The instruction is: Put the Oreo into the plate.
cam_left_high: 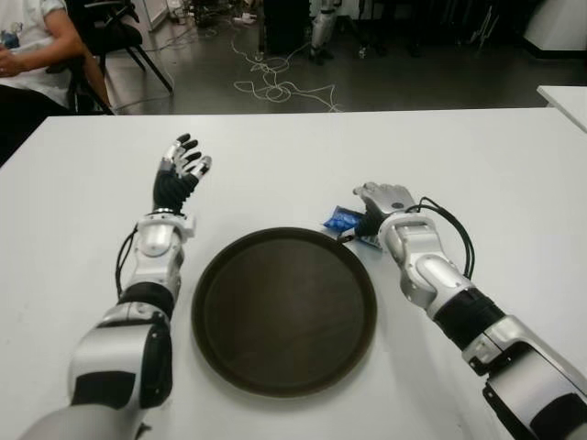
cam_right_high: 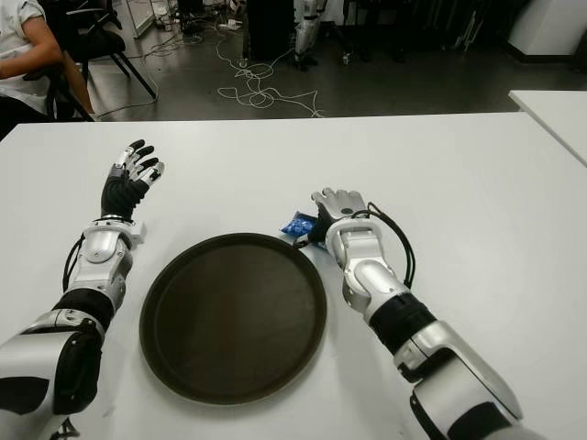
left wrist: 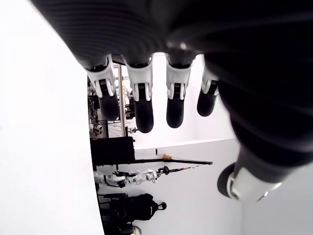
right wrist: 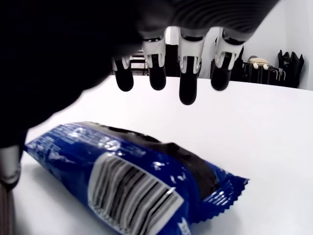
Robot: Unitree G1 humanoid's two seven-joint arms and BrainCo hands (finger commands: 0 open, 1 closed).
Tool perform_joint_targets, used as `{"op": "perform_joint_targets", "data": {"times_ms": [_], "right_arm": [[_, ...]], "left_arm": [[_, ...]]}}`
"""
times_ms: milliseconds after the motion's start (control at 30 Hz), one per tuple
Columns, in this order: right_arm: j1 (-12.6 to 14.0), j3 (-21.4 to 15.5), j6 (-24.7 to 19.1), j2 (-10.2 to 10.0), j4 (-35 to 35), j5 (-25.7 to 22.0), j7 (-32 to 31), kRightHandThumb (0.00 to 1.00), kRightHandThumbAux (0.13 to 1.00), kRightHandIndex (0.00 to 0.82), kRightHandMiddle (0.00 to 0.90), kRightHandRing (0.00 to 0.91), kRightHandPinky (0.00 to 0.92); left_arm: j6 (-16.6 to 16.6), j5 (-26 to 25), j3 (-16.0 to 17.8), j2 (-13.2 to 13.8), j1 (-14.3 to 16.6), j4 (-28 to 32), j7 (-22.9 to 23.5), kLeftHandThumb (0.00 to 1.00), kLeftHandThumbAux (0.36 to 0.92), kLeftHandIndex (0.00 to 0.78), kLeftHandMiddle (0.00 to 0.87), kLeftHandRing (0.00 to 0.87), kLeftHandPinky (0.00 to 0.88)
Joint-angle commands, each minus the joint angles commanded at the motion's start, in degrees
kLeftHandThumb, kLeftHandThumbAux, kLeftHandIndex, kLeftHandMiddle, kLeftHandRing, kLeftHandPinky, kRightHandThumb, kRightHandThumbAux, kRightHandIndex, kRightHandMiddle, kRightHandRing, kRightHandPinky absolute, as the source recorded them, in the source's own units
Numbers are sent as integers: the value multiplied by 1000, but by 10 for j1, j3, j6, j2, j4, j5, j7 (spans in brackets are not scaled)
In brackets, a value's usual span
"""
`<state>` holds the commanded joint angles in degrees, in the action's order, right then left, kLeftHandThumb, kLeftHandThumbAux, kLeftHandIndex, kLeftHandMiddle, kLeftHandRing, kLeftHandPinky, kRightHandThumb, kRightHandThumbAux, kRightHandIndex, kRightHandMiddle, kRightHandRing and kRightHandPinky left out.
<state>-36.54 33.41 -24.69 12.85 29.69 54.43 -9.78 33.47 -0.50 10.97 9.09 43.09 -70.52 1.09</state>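
Observation:
A blue Oreo packet (cam_left_high: 342,221) lies on the white table (cam_left_high: 477,174), just beyond the far right rim of the round dark brown plate (cam_left_high: 284,310). My right hand (cam_left_high: 383,200) hovers palm-down directly over the packet; in the right wrist view its fingers (right wrist: 188,83) hang extended above the Oreo packet (right wrist: 132,176) without touching it, so it is open. My left hand (cam_left_high: 182,168) stands left of the plate with its fingers (left wrist: 142,105) spread and holds nothing.
A person sits on a chair (cam_left_high: 110,37) beyond the table's far left corner. Cables (cam_left_high: 275,78) lie on the floor behind the table. A second white table edge (cam_left_high: 564,96) shows at the far right.

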Motion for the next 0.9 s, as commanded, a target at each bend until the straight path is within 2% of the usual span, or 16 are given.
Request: {"op": "perform_joint_targets", "data": {"times_ms": [233, 900], "right_arm": [[-4, -5, 5, -2, 13, -4, 13, 0, 464, 113, 139, 175, 226], [-17, -18, 7, 3, 24, -13, 28, 0, 471, 113, 121, 162, 221]], "left_arm": [[-2, 13, -11, 5, -1, -1, -11, 27, 647, 105, 150, 121, 110], [2, 12, -11, 3, -1, -3, -13, 39, 655, 113, 159, 126, 113]]}}
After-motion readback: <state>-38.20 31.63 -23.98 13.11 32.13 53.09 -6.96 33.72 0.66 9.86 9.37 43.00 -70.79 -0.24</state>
